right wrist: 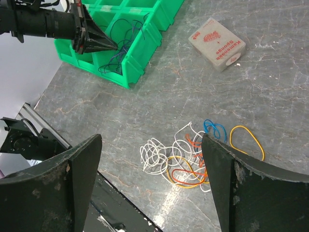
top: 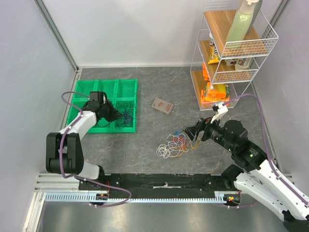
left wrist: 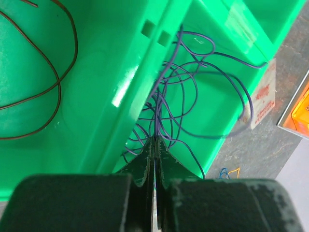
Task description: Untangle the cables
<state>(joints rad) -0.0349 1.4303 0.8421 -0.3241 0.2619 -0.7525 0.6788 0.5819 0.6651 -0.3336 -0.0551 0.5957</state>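
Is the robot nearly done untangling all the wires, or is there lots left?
Only partway. Done: a brown wire lies alone in one compartment of the green tray. In hand: the left gripper is shut on a purple wire in the next compartment. Left: white, orange, yellow and blue wires lie bunched on the table, and the open right gripper hovers nearby.

Cables [top: 174,145] on the table [top: 145,154], tray [top: 87,89] far left, rack [top: 219,29] right, sponge pack [top: 162,105] behind.

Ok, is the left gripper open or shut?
Shut: the left gripper's fingers press together, pinching purple cables at their tips, inside a green tray compartment.
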